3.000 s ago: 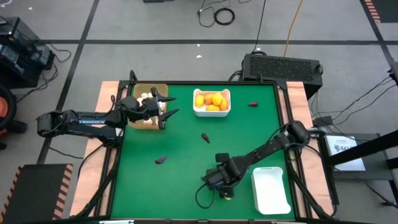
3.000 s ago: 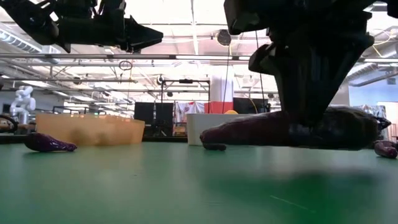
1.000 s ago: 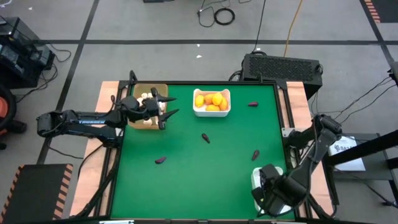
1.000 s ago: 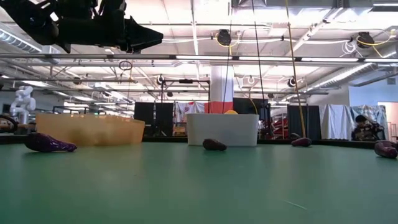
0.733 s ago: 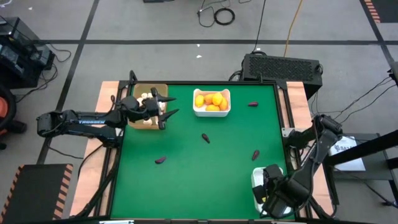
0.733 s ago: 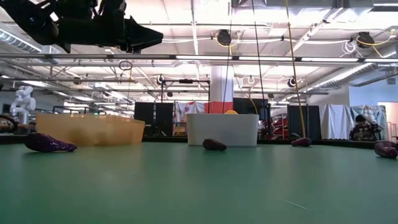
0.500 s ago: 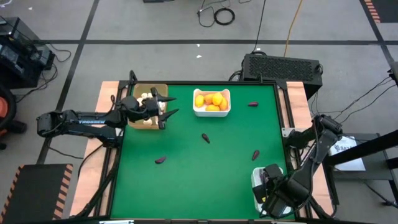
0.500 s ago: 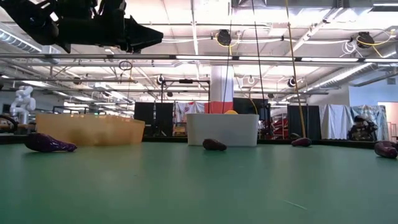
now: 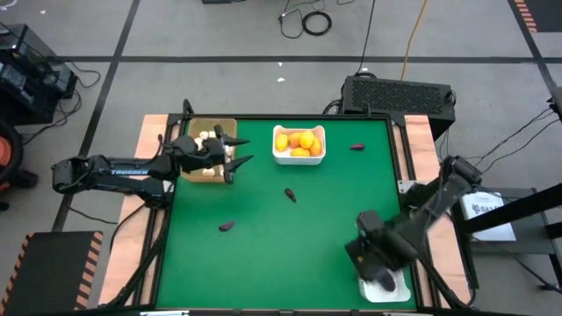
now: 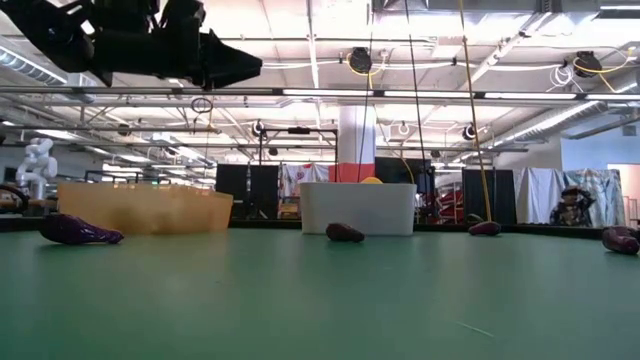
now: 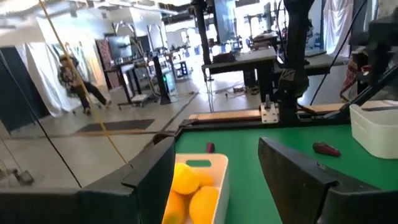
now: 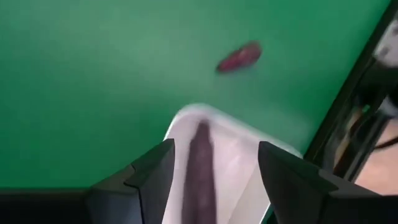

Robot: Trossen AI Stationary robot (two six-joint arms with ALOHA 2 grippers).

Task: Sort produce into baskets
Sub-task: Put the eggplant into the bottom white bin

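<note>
My right gripper (image 9: 379, 266) is open and empty above the near-right white bin (image 9: 397, 288). A long dark purple eggplant (image 12: 199, 168) lies along that bin's floor, below and between my fingers; it also shows in the high view (image 9: 385, 281). My left gripper (image 9: 243, 149) hangs open and empty at the right edge of the tan tray (image 9: 195, 172), which holds white bulbs (image 9: 207, 138). A second white bin (image 9: 299, 158) at the far middle holds orange-yellow fruits (image 9: 299, 140). Small purple pieces lie on the green table (image 9: 289, 195) (image 9: 226, 226) (image 9: 356, 147).
Another small purple piece (image 12: 239, 57) lies on the table just beyond the near-right bin. The table's raised dark frame (image 9: 406, 189) runs along the right edge beside my right arm. The middle of the green mat (image 9: 263, 254) holds a small purple piece. A person (image 10: 572, 208) shows far behind the table.
My right gripper has risen and drawn back from low over the near-right white bin toward the table's middle. The eggplant now shows lying in the bin, partly uncovered. My left arm has kept still.
</note>
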